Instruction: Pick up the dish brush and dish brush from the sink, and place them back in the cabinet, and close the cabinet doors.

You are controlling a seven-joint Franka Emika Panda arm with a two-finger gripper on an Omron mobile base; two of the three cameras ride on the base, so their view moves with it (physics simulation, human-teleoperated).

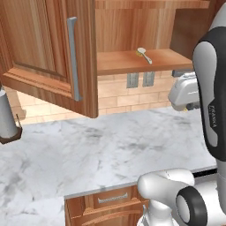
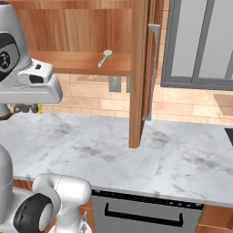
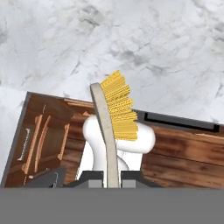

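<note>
Carrying dish brush 2 [image 3: 114, 114], we are clamping its handle in the gripper [image 3: 112, 175]; next, lifting it onto the cabinet [image 1: 145, 62] shelf beside brush 1 [image 1: 144, 54].

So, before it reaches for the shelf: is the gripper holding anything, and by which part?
Yes: the gripper is shut on a dish brush, gripping the lower end of its tan handle, yellow bristles pointing away.

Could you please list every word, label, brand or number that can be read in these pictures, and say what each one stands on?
"FRANKA": small grey letters running vertically on the dark section of the robot arm, in the left base view; small, just readable.
A small round mark on the arm's dark joint in the right base view: too small to read.
No other text is legible.
</note>
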